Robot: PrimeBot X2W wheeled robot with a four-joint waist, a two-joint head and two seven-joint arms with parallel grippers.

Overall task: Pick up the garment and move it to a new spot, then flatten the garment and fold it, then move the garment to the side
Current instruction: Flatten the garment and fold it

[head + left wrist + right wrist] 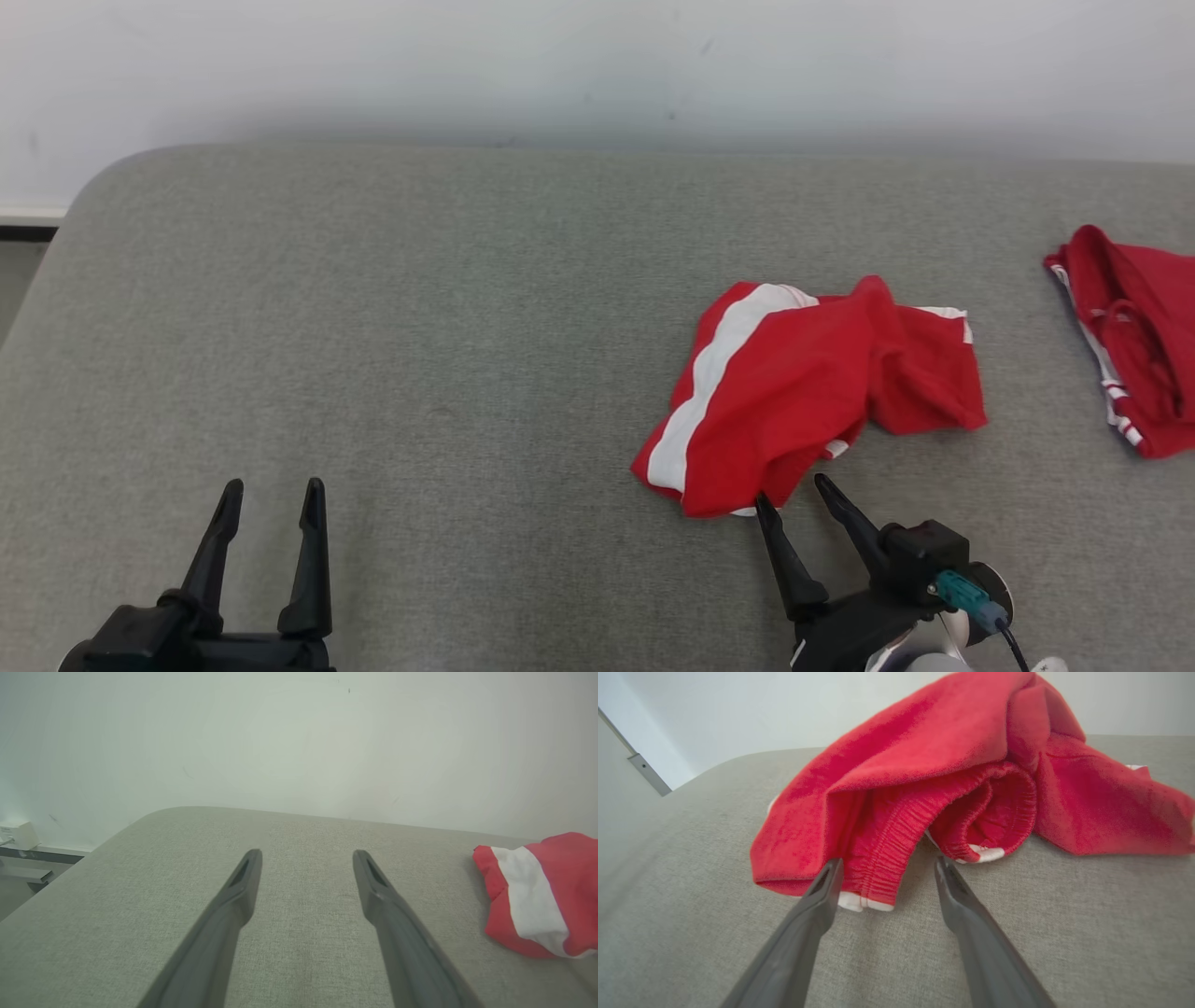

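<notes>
Just ahead of the right hand point(792, 489) lies the garment point(803, 392), right of centre on the grey table point(373, 327). The hand's fingers stand wide apart, clamped on nothing. One fingertip sits at the cloth's near hem, and the gathered waistband lies between the two. The left hand point(274, 483), fingers also spread, is well apart to the left over bare table. The garment is red and crumpled in a loose heap (shorts, by the elastic waist), with a broad white stripe down its left side and white trim. Another red garment point(1130, 336) lies at the table's right edge.
</notes>
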